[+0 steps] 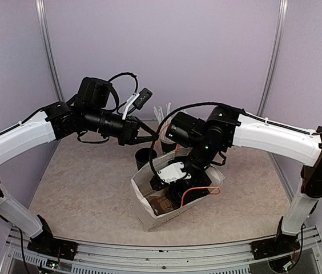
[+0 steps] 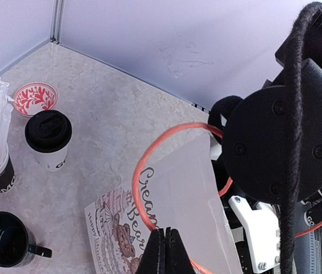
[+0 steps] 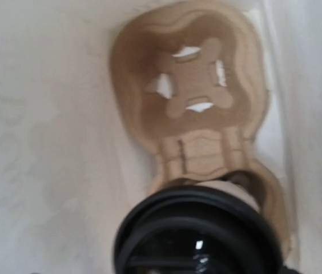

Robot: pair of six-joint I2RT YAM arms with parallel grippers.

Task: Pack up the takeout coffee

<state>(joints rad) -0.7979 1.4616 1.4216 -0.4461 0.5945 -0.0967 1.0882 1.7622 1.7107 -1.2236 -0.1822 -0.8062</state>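
Cardboard carrier (image 3: 198, 97) in the bag (image 1: 141, 200) holds one cup (image 3: 198, 240) at six o'clock, under the right gripper (image 1: 172, 194); that is open, not gripping. The left gripper (image 2: 165, 251) is pressed together, seemingly empty. Lifting off askew could tip the cup.

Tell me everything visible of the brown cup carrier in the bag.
The cup carrier looks like brown moulded pulp, two sockets joined by a ridged bridge. It lies flat on the floor of the white paper bag, whose walls rise round it. One socket is empty, its cross-cut flaps showing white gaps. A black-lidded cup covers most of the other; whether it is seated cannot be told.
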